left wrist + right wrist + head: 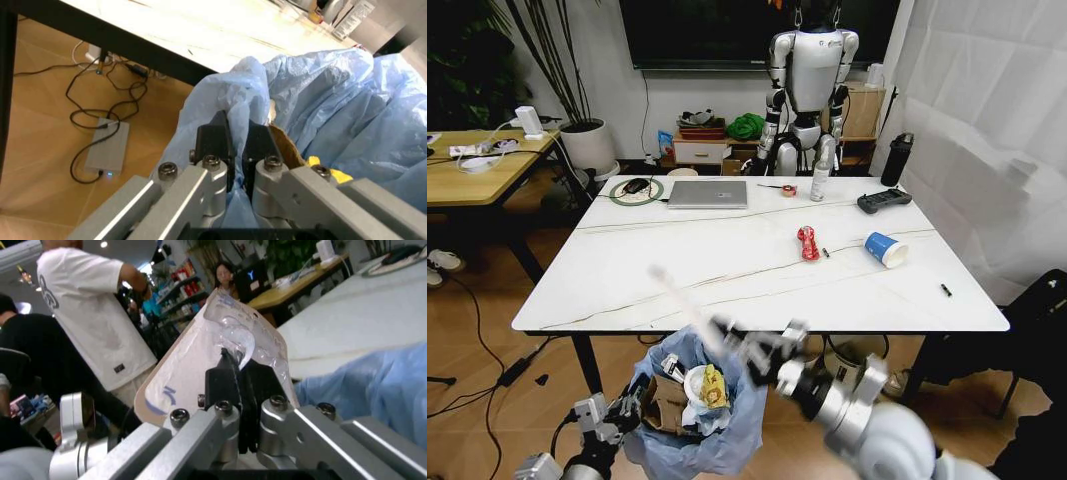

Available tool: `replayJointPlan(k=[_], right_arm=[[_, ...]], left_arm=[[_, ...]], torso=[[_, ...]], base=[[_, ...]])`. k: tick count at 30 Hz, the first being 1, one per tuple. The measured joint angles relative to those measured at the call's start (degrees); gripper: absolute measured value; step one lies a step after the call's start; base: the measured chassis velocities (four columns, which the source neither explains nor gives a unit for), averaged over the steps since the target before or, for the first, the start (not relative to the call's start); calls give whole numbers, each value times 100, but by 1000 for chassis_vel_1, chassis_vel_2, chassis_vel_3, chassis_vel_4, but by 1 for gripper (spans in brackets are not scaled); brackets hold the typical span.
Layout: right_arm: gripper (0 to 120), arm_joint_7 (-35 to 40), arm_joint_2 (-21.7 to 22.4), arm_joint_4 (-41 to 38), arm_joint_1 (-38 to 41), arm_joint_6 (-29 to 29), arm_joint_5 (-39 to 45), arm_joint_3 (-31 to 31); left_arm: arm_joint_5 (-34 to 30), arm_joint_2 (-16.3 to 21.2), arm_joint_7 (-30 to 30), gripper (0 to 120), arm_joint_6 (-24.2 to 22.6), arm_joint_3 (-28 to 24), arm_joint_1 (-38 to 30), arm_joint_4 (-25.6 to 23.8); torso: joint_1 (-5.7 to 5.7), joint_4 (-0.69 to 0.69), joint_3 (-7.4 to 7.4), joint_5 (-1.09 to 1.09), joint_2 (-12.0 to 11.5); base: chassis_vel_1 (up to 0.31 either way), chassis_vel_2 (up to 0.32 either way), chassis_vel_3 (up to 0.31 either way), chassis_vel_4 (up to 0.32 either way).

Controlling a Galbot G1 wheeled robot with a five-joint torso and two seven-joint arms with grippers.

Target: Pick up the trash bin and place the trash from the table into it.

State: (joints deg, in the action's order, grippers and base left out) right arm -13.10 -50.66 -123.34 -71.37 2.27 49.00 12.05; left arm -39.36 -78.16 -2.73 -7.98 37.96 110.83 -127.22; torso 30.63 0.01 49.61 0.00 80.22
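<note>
Below the near table [607,300] edge, head view: we hold the bin [689,420] low with our left gripper [617,412], arm coming up from bottom left, mostly cut off. Bin holds cardboard, paper, a yellow wrapper. Right gripper [727,335] reaches from bottom right, over the bin, gripping a flat packet [677,292], blurred. On the table top: red wrapper [807,242], cup [885,249] on its side, laptop [708,193], controller [884,200].

Left wrist view: our left gripper [238,145] is clamped narrow on a fold of the blue bag [320,95]; bin body hidden by the bag.

Right wrist view: our right gripper [241,385] is pinched narrow on the packet [200,360], which stands tilted above the fingers; bag [373,380] beside it, partly cut off.
</note>
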Motion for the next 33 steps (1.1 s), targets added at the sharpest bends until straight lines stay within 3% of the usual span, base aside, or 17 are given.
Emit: replayJointPlan(k=[18, 23, 30, 33], right_arm=[[0, 84, -115, 394, -192, 102, -687, 142], [22, 132, -121, 402, -243, 90, -863, 103], [41, 178, -115, 301, -257, 85, -948, 34], [55, 274, -214, 160, -153, 56, -933, -238]], left_arm=[[-74, 45, 26, 0, -15, 25, -32, -47], [-117, 90, 39, 0, -28, 26, -66, -46], [-143, 115, 55, 0, -42, 26, -105, -30], [-143, 114, 56, 0, -43, 13, -109, -10]], torso=[[0, 0, 0, 0, 0], [0, 0, 0, 0, 0], [0, 0, 0, 1, 0], [0, -1, 0, 0, 0]], base=[[0, 0, 0, 0], [0, 0, 0, 0], [0, 0, 0, 0], [0, 0, 0, 0]])
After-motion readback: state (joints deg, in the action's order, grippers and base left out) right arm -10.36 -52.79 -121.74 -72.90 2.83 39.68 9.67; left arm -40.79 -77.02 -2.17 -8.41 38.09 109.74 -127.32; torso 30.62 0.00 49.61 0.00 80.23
